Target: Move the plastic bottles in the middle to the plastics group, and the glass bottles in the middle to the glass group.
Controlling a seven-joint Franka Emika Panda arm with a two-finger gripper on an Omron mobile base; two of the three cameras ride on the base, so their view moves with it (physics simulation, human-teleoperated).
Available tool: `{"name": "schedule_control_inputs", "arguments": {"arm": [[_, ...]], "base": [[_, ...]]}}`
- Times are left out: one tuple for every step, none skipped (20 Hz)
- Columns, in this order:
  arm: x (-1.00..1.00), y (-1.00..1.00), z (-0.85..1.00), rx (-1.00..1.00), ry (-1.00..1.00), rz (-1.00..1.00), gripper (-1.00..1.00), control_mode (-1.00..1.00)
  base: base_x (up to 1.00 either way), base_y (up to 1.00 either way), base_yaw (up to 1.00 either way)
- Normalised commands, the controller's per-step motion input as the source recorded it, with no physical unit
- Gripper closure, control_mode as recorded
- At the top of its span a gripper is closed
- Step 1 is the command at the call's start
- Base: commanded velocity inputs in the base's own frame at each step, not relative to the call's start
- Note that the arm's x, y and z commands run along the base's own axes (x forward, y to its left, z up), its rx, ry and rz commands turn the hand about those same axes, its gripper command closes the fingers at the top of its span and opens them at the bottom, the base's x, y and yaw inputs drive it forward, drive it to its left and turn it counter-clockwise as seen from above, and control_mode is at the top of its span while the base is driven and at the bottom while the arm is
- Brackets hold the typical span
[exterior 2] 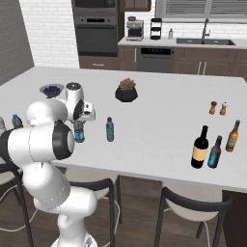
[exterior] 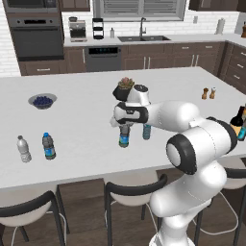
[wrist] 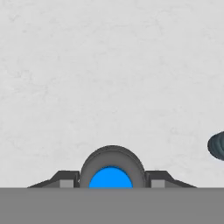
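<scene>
Gripped by the jaws (wrist: 112, 183), the dark grey bottle (exterior: 124, 136) is standing upright on the white table (exterior: 81, 120). Just beside it, the paler blue bottle (exterior 2: 110, 129) is standing free.

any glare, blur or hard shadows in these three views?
Left base view: flat even light, the counter nearly shadowless, no blur. Right base view: the same, the wine bottle crisp, no glare. Hand view: the dark grey bottle between the pincer fingers is sharp; the counter is a plain, faintly mottled white.
</scene>
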Motion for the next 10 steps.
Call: {"name": "schedule_control_inputs", "arguments": {"arm": [[0.00,1.00,0.33,0.00,0.05,0.35,1.00,-1.00],[0.00,1.00,0.39,0.00,0.11,0.37,1.00,-1.00],[0.00,1.00,0.34,0.00,0.14,0.38,1.00,-1.00],[0.00,1.00,0.35,0.00,0.17,0.38,1.00,-1.00],[0.00,1.00,0.21,0.00,0.16,0.35,1.00,-1.00],[0.07,1.00,0.12,0.00,0.16,0.34,1.00,-1.00],[0.11,1.00,0.02,0.00,0.13,0.33,1.00,-1.00],[0.13,1.00,0.00,0.00,0.12,0.33,1.00,-1.00],[0.11,1.00,0.00,0.00,0.09,0.33,1.00,-1.00],[0.14,1.00,0.00,0.00,0.05,0.33,1.00,-1.00]], "base": [[0.00,0.00,0.00],[0.00,0.00,0.00],[0.00,0.00,0.00],[0.00,0.00,0.00],[0.00,0.00,0.00],[0.00,0.00,0.00],[0.00,0.00,0.00],[0.00,0.00,0.00],[0.00,0.00,0.00],[0.00,0.00,0.00]]}}
